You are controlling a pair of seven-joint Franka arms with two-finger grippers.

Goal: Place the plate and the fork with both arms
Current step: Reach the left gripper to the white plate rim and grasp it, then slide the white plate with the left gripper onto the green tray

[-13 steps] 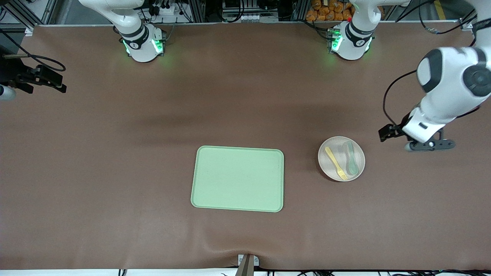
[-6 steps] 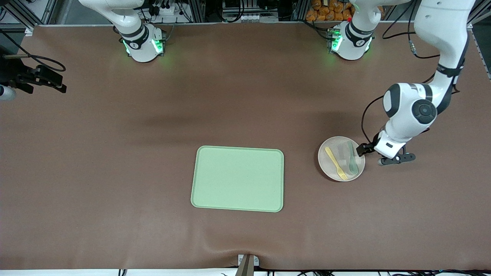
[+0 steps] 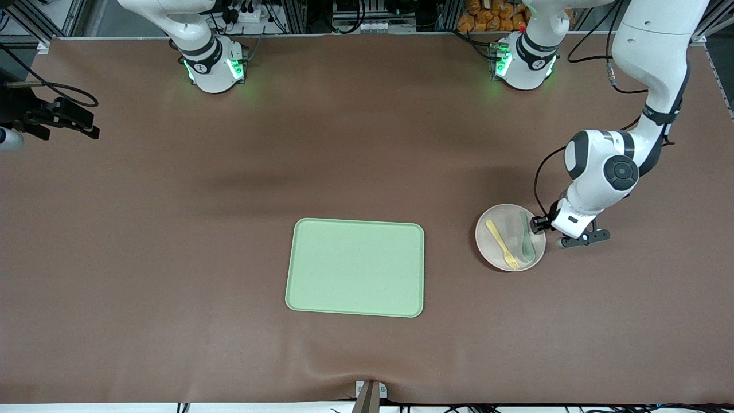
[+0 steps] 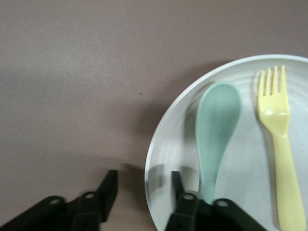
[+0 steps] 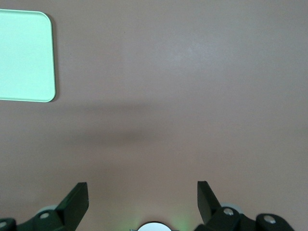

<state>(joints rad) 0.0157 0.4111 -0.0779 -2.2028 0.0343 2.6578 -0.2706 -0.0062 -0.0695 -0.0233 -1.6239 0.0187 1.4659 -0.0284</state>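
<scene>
The pale plate (image 3: pixel 498 252) lies on the brown table toward the left arm's end, beside the tray. On it lie the yellow fork (image 3: pixel 503 244) and a grey-green spoon (image 3: pixel 526 238). My left gripper (image 3: pixel 545 232) is low at the plate's edge nearest the left arm's end. In the left wrist view, my left gripper (image 4: pixel 144 177) is open and straddles the plate's rim (image 4: pixel 166 130): one finger is over the plate beside the spoon (image 4: pixel 216 120), the other over the table. The fork (image 4: pixel 281 144) lies apart from them. My right gripper (image 5: pixel 143 190) is open and empty over bare table.
A rectangular light-green tray (image 3: pixel 355 267) sits mid-table, nearer the front camera than the arm bases; its corner (image 5: pixel 26 57) shows in the right wrist view. The black device with a cable (image 3: pixel 60 117) at the right arm's end is my right gripper, high above the table. A mount (image 3: pixel 370 393) stands at the table's front edge.
The left arm has swung in from the table's end and come down to the plate's edge. Its jaws have narrowed around the rim. The right gripper has not moved.
</scene>
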